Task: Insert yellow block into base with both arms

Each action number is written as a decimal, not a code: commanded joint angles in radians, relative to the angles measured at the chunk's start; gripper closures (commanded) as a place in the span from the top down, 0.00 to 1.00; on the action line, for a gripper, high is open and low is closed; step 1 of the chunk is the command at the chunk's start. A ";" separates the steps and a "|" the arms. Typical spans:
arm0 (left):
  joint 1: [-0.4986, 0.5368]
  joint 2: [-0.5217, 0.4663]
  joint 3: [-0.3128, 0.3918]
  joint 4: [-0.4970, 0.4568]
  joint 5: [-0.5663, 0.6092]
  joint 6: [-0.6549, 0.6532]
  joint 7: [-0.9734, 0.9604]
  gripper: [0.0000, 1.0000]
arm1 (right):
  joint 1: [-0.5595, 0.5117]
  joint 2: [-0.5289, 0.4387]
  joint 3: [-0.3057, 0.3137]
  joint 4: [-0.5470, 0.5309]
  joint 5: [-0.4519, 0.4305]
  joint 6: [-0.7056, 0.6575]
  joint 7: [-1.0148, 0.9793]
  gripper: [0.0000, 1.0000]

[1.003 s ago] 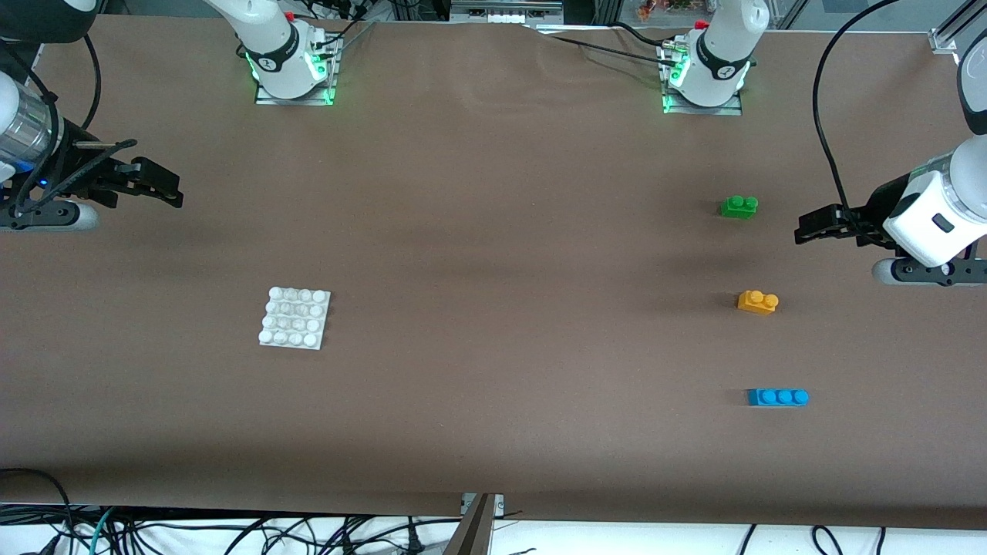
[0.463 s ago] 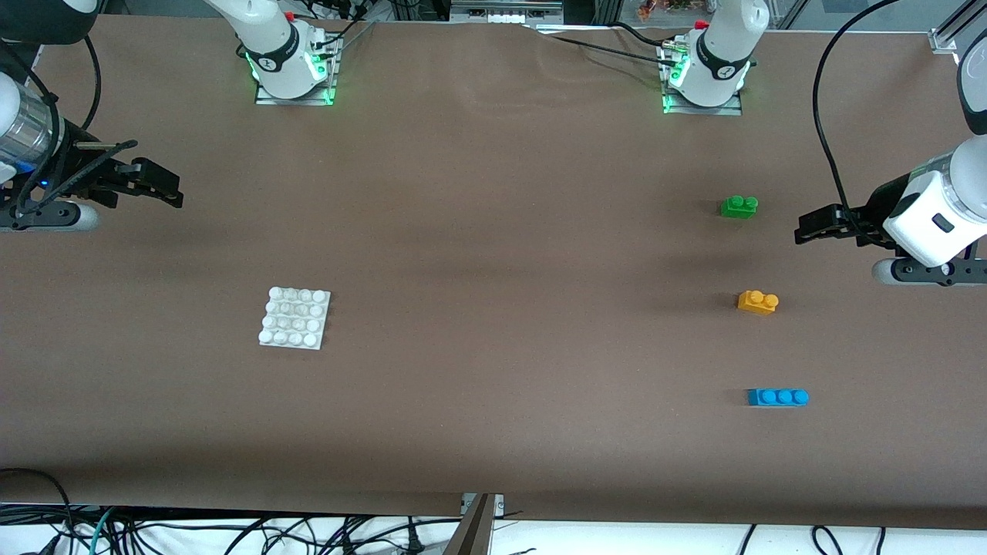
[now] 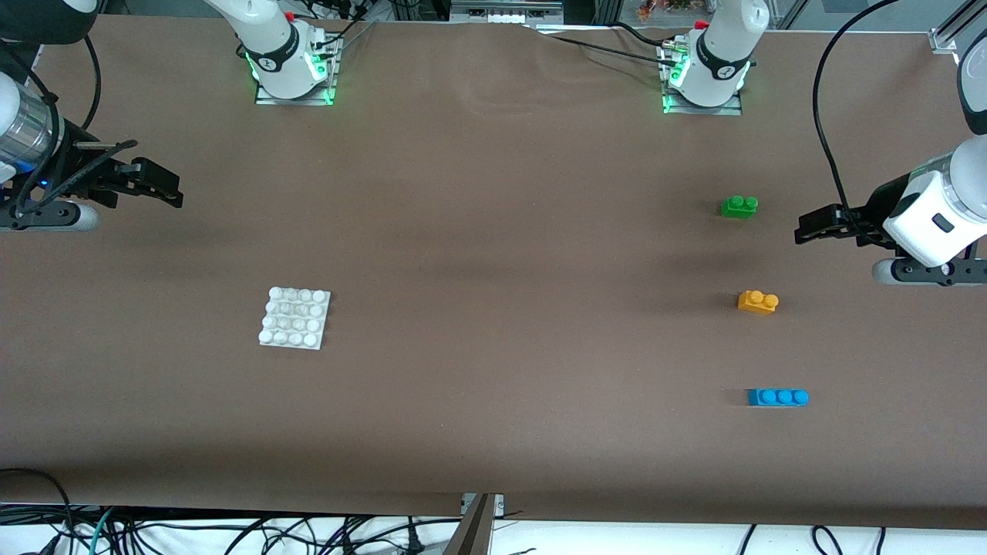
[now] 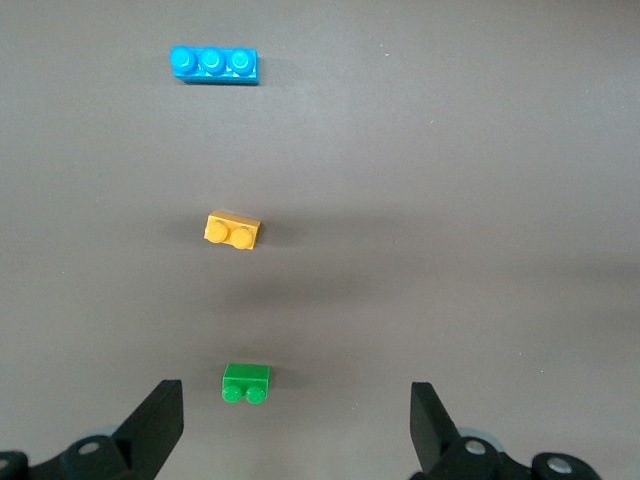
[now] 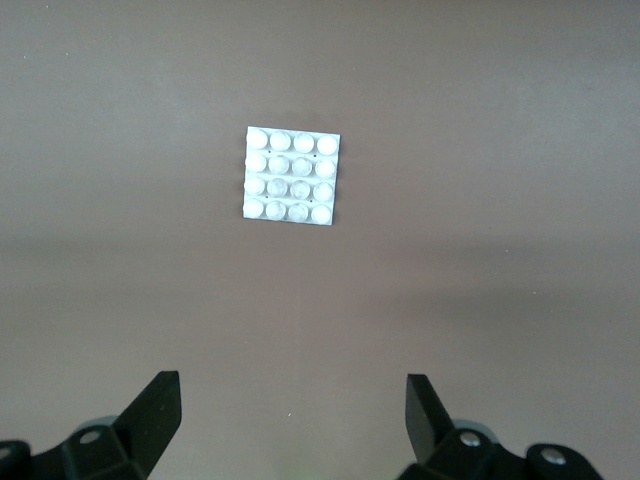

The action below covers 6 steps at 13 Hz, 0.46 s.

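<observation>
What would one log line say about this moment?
left tool: open, waiting | right tool: open, waiting | yellow block: on table, untouched | base: bare

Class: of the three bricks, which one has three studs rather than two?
The blue brick: three studs, nearest the front camera. The green brick and yellow block have two.

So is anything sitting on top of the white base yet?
No. The base shows only its own bare studs, all sixteen visible in the right wrist view. The yellow block lies apart, at the left arm's end.
</observation>
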 commanded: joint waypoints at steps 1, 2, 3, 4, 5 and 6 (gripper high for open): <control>0.002 -0.010 -0.001 -0.009 0.019 0.000 0.020 1.00 | -0.008 -0.020 0.008 -0.013 -0.012 0.003 -0.015 0.99; 0.002 -0.010 -0.001 -0.009 0.019 -0.001 0.020 1.00 | -0.008 -0.020 0.008 -0.013 -0.013 0.003 -0.015 0.99; 0.002 -0.010 -0.001 -0.009 0.019 0.000 0.020 1.00 | -0.008 -0.020 0.010 -0.013 -0.013 0.003 -0.015 0.99; 0.002 -0.010 -0.001 -0.009 0.019 -0.001 0.020 1.00 | -0.008 -0.020 0.010 -0.013 -0.012 0.005 -0.015 0.99; 0.002 -0.010 -0.001 -0.009 0.019 0.000 0.020 1.00 | -0.008 -0.020 0.010 -0.013 -0.012 0.006 -0.015 0.99; 0.002 -0.010 -0.001 -0.009 0.019 -0.001 0.020 1.00 | -0.008 -0.020 0.011 -0.013 -0.007 0.011 -0.015 0.99</control>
